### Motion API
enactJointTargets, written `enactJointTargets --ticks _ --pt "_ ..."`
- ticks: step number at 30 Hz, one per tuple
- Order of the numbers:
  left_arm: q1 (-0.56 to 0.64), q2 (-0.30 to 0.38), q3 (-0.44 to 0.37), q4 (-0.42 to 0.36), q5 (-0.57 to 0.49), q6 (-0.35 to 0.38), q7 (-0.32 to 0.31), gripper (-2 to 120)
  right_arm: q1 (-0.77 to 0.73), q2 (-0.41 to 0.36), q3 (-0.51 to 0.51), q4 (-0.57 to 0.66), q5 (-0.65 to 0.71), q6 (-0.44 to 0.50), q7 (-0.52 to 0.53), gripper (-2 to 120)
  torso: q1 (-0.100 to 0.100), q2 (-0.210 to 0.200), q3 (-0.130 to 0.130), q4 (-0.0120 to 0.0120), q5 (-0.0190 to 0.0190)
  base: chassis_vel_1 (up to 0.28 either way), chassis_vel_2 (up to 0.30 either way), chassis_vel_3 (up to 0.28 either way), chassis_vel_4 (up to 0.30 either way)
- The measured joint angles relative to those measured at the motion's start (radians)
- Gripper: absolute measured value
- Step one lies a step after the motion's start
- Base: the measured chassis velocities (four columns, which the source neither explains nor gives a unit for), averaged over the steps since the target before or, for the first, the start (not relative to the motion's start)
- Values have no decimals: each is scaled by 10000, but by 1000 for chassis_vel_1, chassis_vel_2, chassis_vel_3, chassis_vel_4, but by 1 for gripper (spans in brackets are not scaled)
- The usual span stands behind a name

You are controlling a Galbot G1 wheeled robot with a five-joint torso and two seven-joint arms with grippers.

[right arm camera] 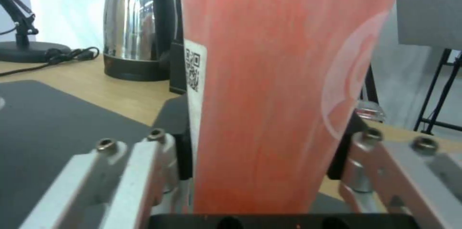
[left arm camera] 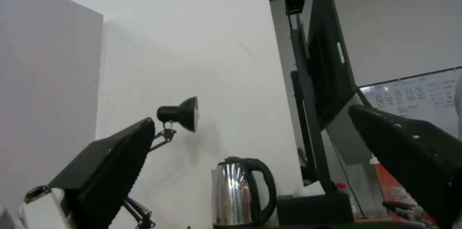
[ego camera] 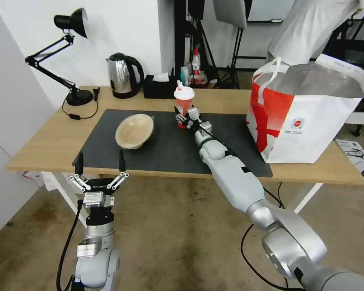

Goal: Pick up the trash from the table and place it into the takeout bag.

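Note:
A red drink cup (ego camera: 184,106) with a white lid stands upright on the dark mat of the table (ego camera: 48,141). My right gripper (ego camera: 185,116) is closing on its lower body; in the right wrist view the black pads (right arm camera: 180,156) are at both sides of the cup (right arm camera: 269,77). A beige bowl (ego camera: 134,130) lies tilted on the mat to the left of the cup. The red-and-white takeout bag (ego camera: 307,117) stands open at the table's right end. My left gripper (ego camera: 100,163) hangs open in front of the table's front edge, near the bowl, and holds nothing.
A steel kettle (ego camera: 123,75), a black tissue box (ego camera: 159,87) and a black desk lamp (ego camera: 68,52) stand along the back of the table. The left wrist view looks up between the open fingers (left arm camera: 110,171) at the kettle (left arm camera: 240,193) and the lamp.

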Motion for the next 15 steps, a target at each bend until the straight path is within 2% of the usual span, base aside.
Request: enactJointTargets --ticks 1,3,7,11,14,15 --pt "2 0 -1 -3 1 -1 0 100 -30 2 46 23 -25 8 -9 39 0 1 0 0 0 0 0 0 0" --pt "6 0 -1 -5 1 -2 0 100 -52 -6 62 47 -32 16 -12 37 0 0 0 1 0 0 0 0 0" --pt "11 0 0 -8 2 -9 0 100 -106 -39 82 111 -37 48 -15 25 0 1 -1 1 0 0 0 0 0" --pt "12 1 0 -8 3 -12 1 100 -131 -52 88 151 -38 51 -15 19 -1 2 0 0 0 0 0 0 0" --pt "12 1 -7 -9 4 -14 2 100 -174 -85 88 248 -48 51 -16 10 -1 1 1 -2 0 0 0 0 0" --pt "12 1 -7 -9 4 -14 2 100 -174 -85 88 248 -48 51 -16 10 -1 1 1 -2 0 0 0 0 0"
